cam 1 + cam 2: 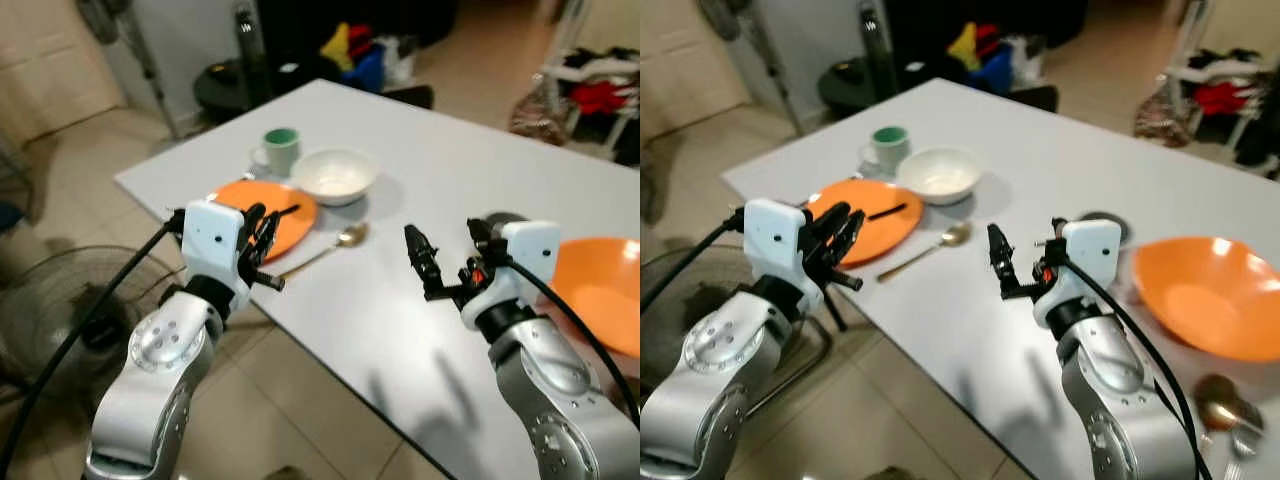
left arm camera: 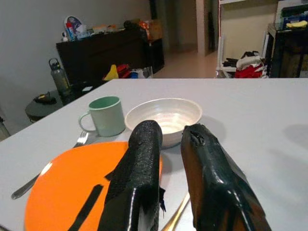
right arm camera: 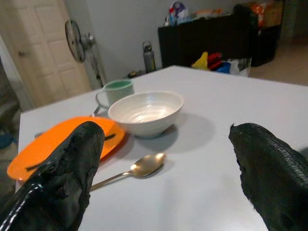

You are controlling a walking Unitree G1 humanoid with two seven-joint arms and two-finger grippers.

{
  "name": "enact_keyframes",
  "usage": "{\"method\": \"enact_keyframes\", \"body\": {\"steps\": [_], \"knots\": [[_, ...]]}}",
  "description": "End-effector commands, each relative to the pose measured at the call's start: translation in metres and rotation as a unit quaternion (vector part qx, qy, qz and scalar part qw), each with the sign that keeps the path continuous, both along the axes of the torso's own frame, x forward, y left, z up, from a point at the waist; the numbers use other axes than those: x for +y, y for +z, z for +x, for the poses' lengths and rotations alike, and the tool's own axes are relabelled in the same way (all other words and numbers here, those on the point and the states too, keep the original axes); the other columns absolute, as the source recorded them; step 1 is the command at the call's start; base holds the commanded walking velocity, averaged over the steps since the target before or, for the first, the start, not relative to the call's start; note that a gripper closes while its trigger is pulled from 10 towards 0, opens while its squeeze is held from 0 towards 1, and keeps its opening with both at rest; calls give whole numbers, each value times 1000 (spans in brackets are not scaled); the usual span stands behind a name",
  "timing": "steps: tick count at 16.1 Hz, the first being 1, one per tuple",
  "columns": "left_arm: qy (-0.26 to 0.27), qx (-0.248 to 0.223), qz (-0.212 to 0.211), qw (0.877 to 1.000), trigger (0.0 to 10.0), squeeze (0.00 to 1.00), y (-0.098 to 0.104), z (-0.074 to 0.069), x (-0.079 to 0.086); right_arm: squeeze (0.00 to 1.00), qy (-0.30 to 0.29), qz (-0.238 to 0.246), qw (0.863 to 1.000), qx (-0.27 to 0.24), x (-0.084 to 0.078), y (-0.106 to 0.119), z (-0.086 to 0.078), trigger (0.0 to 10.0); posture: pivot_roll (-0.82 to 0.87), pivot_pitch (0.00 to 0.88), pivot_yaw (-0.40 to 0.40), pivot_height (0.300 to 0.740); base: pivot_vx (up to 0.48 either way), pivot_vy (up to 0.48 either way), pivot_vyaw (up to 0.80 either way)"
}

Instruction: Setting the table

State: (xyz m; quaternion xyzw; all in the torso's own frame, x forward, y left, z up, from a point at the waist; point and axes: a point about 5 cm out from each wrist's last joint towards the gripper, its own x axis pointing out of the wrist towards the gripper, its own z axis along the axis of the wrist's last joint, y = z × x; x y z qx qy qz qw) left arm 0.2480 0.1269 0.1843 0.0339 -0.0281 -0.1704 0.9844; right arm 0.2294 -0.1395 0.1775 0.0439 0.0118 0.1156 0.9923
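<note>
On the white table (image 1: 450, 150) an orange plate (image 1: 890, 235) lies near the left edge with a thin black strip (image 1: 886, 212) on it. Behind the plate stand a white bowl (image 1: 335, 175) and a green mug (image 1: 280, 150), with a fork (image 2: 79, 140) beside the mug. A gold spoon (image 1: 335, 243) lies right of the plate. My left gripper (image 1: 266, 230) hovers over the plate's near rim, its fingers (image 2: 139, 163) nearly together and holding nothing. My right gripper (image 1: 443, 240) is open above bare table, right of the spoon. An orange bowl (image 1: 600, 295) sits at the far right.
The table's near-left edge runs diagonally just under my left arm. A floor fan (image 1: 60, 310) stands below it. A dark round stool (image 1: 225, 85) and piled clothes lie beyond the far corner. Another spoon (image 1: 1220, 410) lies near the orange bowl.
</note>
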Motion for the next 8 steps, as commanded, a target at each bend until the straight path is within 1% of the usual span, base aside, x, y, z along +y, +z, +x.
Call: {"method": "enact_keyframes", "body": {"steps": [1, 2, 3, 4, 5, 6, 7, 8], "knots": [[7, 7, 5, 1000, 10000, 0, -2, 1, 3, 1000, 10, 1, 1000, 3, 4, 0, 2, 10000, 85, 0, 69, 740, 0, 311, 0], [7, 6, 4, 1000, 10000, 0, -1, 1, 3, 1000, 9, 1, 1000, 8, 4, -1, 3, 10000, 88, 0, 62, 740, 0, 322, 0], [15, 8, 9, 1000, 10000, 0, -3, 2, 7, 1000, 8, -13, 1000, 19, 5, -4, 6, 10000, 95, 0, 54, 740, 0, 345, 0], [23, 10, 16, 1000, 10000, 0, -4, 2, 10, 1000, 1, -40, 999, 28, 4, -8, 8, 10000, 102, 0, 54, 740, 0, 345, 0], [23, 9, 17, 1000, 10000, 0, -3, 2, 11, 1000, -1, -58, 998, 24, 4, -7, 9, 10000, 107, 0, 48, 740, 0, 345, 0], [24, 8, 19, 1000, 10000, 0, -3, 2, 12, 1000, -4, -60, 998, -3, 3, -3, 11, 10000, 107, 0, 45, 740, 0, 345, 0], [27, 9, 20, 999, 10000, 0, -4, 2, 14, 1000, 4, -37, 999, -17, 5, 0, 12, 10000, 108, 0, 42, 740, 0, 341, 0], [28, 8, 21, 999, 10000, 0, -4, 2, 14, 1000, 13, -15, 1000, -16, 6, 1, 12, 10000, 108, 0, 41, 740, 0, 341, 0]]}}
